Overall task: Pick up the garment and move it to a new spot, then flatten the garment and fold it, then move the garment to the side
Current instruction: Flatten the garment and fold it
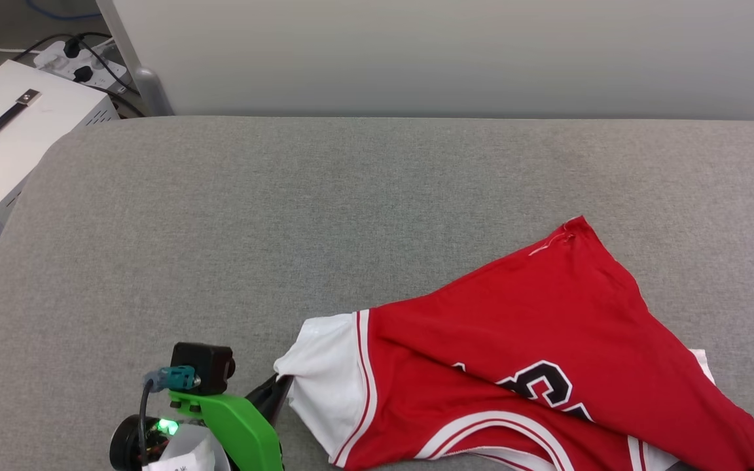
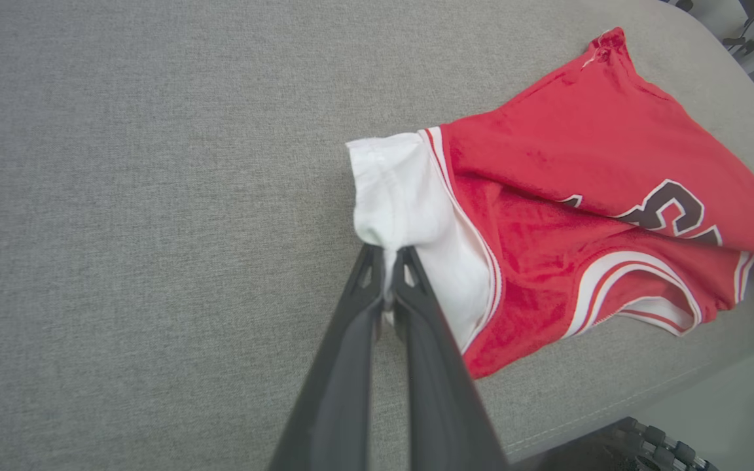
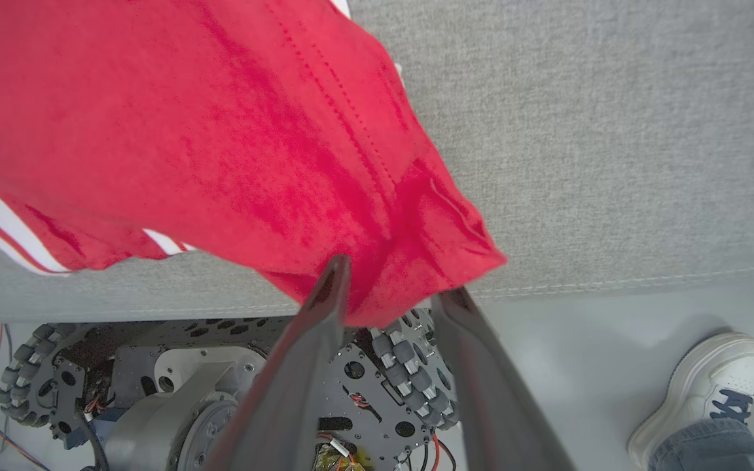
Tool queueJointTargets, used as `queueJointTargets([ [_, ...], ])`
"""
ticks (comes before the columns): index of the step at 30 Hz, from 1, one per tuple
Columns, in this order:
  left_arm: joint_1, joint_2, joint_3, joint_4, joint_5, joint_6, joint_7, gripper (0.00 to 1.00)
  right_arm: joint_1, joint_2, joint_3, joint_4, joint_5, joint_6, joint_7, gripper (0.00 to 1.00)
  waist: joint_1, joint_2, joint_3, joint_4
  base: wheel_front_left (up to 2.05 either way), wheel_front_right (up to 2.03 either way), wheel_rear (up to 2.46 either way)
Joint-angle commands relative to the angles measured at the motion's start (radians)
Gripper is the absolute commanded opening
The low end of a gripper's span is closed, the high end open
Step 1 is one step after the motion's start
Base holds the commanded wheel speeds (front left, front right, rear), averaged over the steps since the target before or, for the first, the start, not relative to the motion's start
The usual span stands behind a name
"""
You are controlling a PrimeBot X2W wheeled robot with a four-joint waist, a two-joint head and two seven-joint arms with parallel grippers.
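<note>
The garment (image 2: 547, 216) is soft matt knit cloth, faintly fuzzy on the red and smoother on the white sleeve (image 2: 410, 196). The tabletop (image 1: 285, 229) wears a grey woven cover, coarse and matt. The left gripper (image 2: 388, 261) has fingers (image 2: 344, 379) of dark plastic — smooth and dull.

Grey cushion (image 1: 285, 216) across the middle, pale wall (image 1: 455, 52) at twelve o'clock, white box (image 1: 17, 144) and power strip (image 1: 79, 62) at ten, light floor (image 3: 599, 340) beyond the cushion's edge
</note>
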Motion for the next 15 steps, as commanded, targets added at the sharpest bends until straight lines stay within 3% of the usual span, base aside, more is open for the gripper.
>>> queueJointTargets([
  [1, -0.006, -0.001, 0.000, -0.001, 0.015, 0.004, -0.007, 0.00, -0.019, -0.010, 0.003, -0.016, 0.011, -0.001, -0.009, 1.00, 0.0001, 0.0109, 0.003, 0.005, 0.00, 0.00, 0.00],
  [8, -0.038, 0.003, -0.015, -0.056, 0.035, 0.001, 0.005, 0.00, -0.196, -0.061, 0.040, -0.115, 0.074, -0.001, 0.017, 1.00, 0.0001, 0.0109, 0.056, 0.057, 0.00, 0.00, 0.00],
  [15, -0.069, 0.009, -0.035, -0.087, 0.057, -0.012, 0.015, 0.00, -0.401, -0.068, 0.142, -0.081, 0.058, -0.001, 0.013, 1.00, 0.0001, 0.0109, 0.130, 0.122, 0.00, 0.00, 0.00],
])
